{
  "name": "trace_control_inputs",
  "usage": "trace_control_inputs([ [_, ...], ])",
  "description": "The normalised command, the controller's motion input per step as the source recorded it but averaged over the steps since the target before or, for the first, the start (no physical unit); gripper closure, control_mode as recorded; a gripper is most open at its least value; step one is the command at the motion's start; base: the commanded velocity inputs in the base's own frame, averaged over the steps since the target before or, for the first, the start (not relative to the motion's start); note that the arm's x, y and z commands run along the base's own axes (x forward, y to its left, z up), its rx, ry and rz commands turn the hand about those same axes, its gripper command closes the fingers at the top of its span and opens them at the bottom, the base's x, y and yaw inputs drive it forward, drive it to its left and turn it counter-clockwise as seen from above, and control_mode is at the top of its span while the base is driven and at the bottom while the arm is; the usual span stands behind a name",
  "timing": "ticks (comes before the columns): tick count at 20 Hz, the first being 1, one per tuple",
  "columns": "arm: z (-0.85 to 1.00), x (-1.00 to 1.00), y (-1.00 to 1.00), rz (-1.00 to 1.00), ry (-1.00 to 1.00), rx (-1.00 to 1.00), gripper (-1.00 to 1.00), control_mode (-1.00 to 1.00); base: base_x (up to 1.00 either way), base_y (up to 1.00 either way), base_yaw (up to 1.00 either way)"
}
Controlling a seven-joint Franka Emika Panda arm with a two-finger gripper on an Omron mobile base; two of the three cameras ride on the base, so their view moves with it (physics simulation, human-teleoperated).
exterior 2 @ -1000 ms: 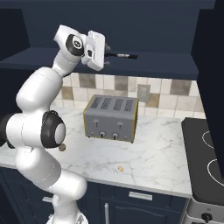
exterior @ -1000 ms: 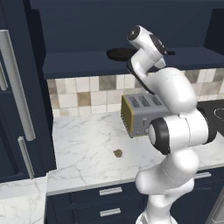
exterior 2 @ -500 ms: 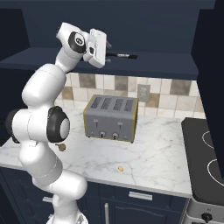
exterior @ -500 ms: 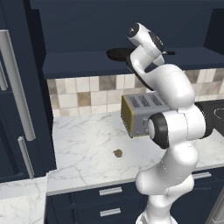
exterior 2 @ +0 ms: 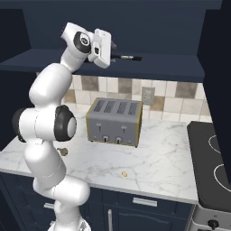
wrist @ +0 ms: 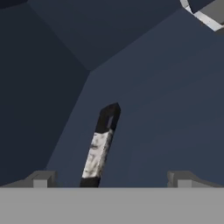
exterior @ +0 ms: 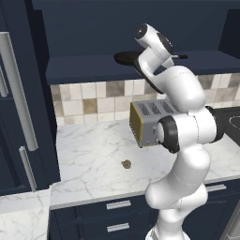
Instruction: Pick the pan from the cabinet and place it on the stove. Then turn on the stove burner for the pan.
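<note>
The black pan (exterior: 125, 57) rests on the navy shelf of the open cabinet (exterior: 84, 66), its long thin handle (exterior 2: 128, 57) pointing right. My gripper (wrist: 113, 179) is open at shelf height. In the hand view the handle (wrist: 99, 146) lies between my two fingertips (wrist: 41, 178), nearer the left one and touching neither. From the right base view my white hand (exterior 2: 102, 47) sits at the handle's inner end, by the pan. The black glass stove (exterior 2: 210, 168) lies at the counter's right end, well below the shelf.
A silver toaster (exterior 2: 114, 121) with a yellow side (exterior: 136, 123) stands on the marble counter (exterior: 93, 159) under the shelf. A small brown bit (exterior: 126, 164) lies on the counter. Tall navy doors with silver bar handles (exterior: 19, 89) stand at the left. Navy drawers (exterior: 117, 205) run below the counter.
My hand has edged slightly up and in toward the shelf and the pan's handle. The jaws stayed open and the pan has not moved.
</note>
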Motion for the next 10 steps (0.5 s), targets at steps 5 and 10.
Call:
trace_control_inputs([
  [5, -0.02, 0.21, -0.04, 0.0, 0.0, 0.0, -1.0, -1.0, 0.0, 0.0, 0.0],
  [10, -0.07, 0.13, -0.02, 0.0, 0.0, 0.0, -1.0, -1.0, 0.0, 0.0, 0.0],
])
